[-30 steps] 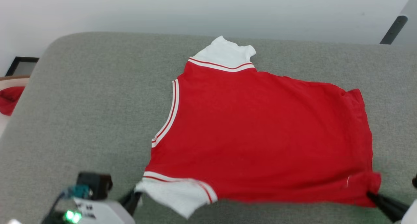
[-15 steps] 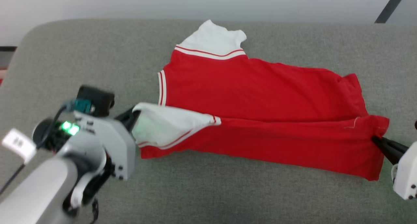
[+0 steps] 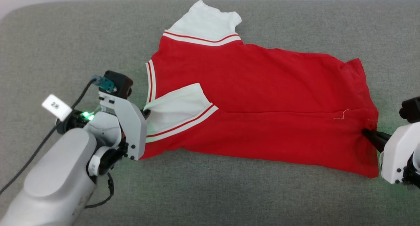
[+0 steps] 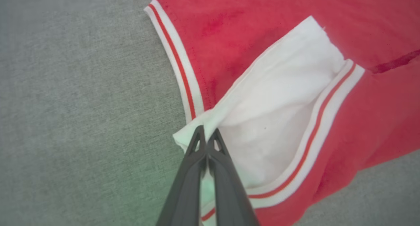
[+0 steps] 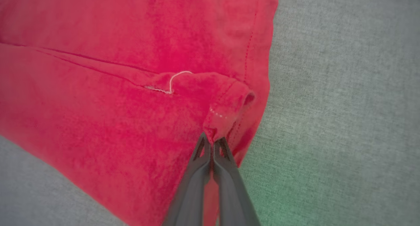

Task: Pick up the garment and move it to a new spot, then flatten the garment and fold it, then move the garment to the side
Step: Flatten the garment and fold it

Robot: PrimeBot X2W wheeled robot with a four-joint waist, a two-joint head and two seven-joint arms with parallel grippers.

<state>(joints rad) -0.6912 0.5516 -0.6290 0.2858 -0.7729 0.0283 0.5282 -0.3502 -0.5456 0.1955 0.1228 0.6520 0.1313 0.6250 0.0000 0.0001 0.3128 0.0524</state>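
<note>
The garment, a red shirt with white sleeves and striped trim, lies on the grey cushion with its near long edge folded over onto its middle. No lettering shows on this side. My left gripper is shut on the tip of the near white sleeve, which rests folded over the red body. In the left wrist view the left gripper pinches that sleeve at its corner. At the hem end my right gripper is shut on a bunched red corner; the right wrist view shows the right gripper pinching the hem fold.
The grey cushion spreads wide under the shirt, with bare fabric to the left, right and along the near edge. A pale wall strip borders the cushion's far edge.
Both grippers carried the near edge of the shirt away from me and over its middle, so the near sleeve now lies on the red body. The camera also tilted down.
</note>
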